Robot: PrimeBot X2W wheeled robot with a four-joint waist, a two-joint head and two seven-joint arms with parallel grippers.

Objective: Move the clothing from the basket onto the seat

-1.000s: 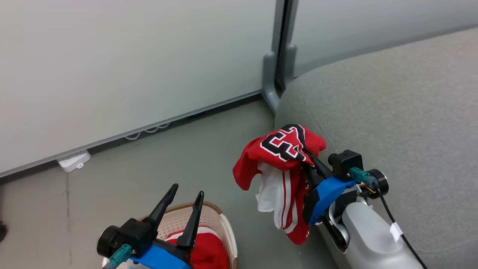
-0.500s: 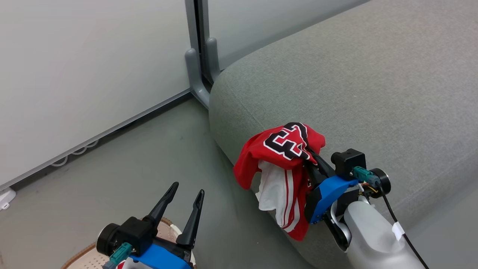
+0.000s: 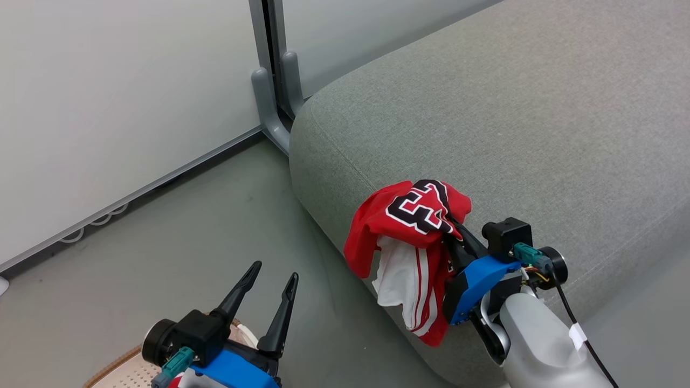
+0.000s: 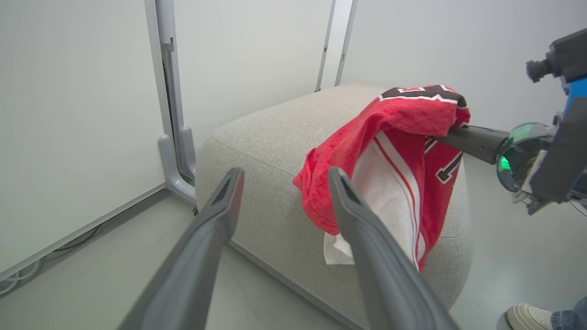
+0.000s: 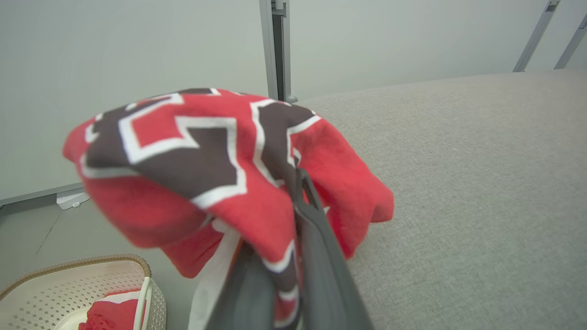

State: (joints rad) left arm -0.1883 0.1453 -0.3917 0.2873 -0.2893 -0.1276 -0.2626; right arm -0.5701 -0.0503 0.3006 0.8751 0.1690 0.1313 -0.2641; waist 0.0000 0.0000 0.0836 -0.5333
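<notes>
Head view: my right pincer (image 3: 455,234) is clamped on a bunched fold of the clothing (image 3: 409,226), dangling beside the seat (image 3: 512,118) edge. Soft, light, floppy, so I'd pinch thick folds. My left pincer (image 3: 269,272) gapes empty near the basket (image 3: 116,369).

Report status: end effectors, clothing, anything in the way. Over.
Right end effector shut on red garment, hanging at seat edge, not set down. Left end effector open, empty. Another garment in basket. Nothing blocking the seat.
</notes>
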